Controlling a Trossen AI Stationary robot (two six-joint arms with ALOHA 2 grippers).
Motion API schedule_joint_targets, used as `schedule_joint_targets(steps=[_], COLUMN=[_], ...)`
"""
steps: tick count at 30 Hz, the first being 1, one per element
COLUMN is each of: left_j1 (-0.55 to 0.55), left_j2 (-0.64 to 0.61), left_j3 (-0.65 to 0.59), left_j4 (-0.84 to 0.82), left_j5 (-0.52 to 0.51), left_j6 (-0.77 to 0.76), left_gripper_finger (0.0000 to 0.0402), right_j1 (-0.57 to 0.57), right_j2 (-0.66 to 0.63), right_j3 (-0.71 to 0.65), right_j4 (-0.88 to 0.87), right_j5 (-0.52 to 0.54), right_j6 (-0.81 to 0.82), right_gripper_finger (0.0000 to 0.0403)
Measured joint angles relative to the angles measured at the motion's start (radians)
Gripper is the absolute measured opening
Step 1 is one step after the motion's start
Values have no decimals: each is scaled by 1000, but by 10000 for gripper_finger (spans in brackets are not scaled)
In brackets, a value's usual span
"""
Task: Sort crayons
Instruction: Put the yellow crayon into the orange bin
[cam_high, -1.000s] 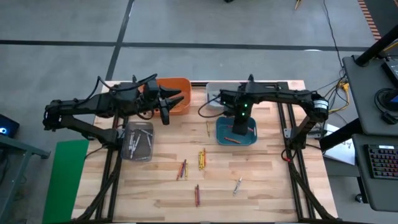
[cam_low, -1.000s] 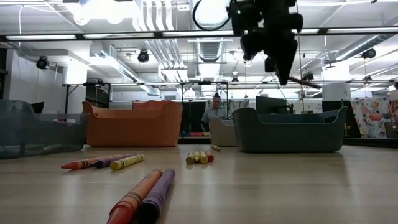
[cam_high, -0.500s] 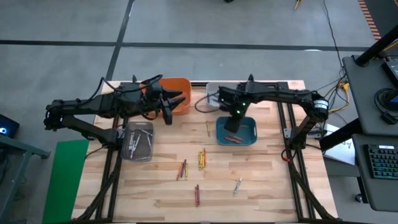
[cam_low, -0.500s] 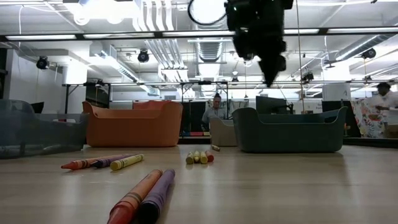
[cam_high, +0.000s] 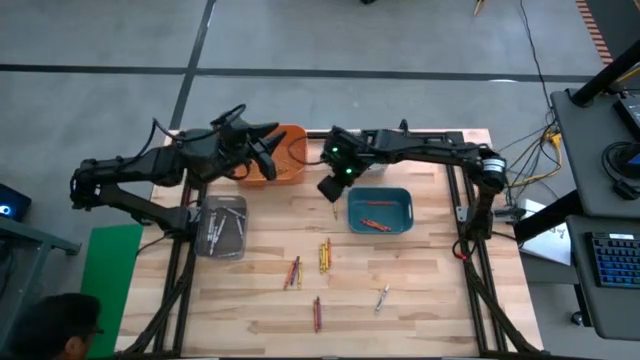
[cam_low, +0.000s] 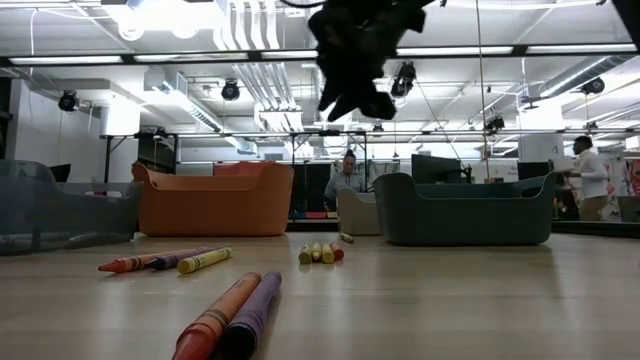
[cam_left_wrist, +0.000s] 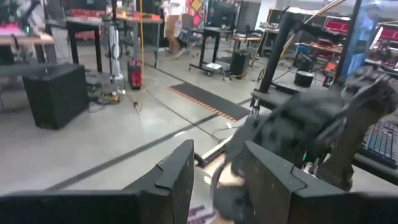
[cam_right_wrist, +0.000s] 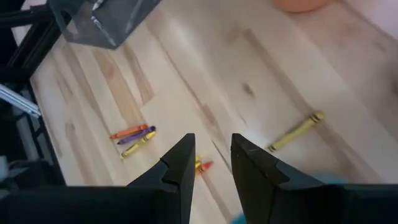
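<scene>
Because my right gripper holds nothing: its fingers are apart with only air between them. It hangs over the table, between the orange bin and the teal bin.
Left gripper: waiting above the orange bin, fingers apart too, nothing in them.
Next job (my guess): pick up one more crayon.
Nearest crayon: the lone yellow one, lying flat on the wood just beside the teal bin, almost under my right gripper.
How to do it well: turn my fingers so one sits on each long side of the yellow one. Come straight down. Pinch it in the middle so it does not tip. Stop before my tips bump the wood (it is thin, so I must go low). Lift before I swing away.
Other crayons: a yellow bunch mid-table, a red, orange and purple group near it, an orange one, a purple one and a pale one by the near edge.
Teal bin: a few red and orange crayons inside.
Clear bin: grey sticks inside.
Orange bin: my left arm hides most of it, so I cannot tell what is in it.
Where yellow goes: I see no bin with yellows, so I cannot tell.
</scene>
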Motion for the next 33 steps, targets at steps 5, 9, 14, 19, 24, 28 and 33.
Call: schedule_joint_targets(steps=[5,9,14,19,24,28,33], left_j1=[0,0,0,0,0,0,0], left_j2=[-1,-1,-1,-1,3,3,3], left_j3=[50,83,103,103,102,102,102], left_j4=[2,2,1,-1,-10,-16,-17], left_j5=[-10,-43,-45,-45,-45,-45,-67], left_j6=[87,138,178,179,179,179,179], left_gripper_finger=[119,119,119,119,119,119,119], right_j1=[20,22,22,30,53,78,104], right_j2=[124,232,371,476,535,565,579], right_j3=[109,205,364,500,575,592,587], right_j4=[-48,-135,-345,-487,-497,-507,-536], right_j5=[-2,14,125,191,229,323,519], right_j6=[-4,-23,-96,-161,-187,-212,-184], right_gripper_finger=[87,75,61,54,52,52,52])
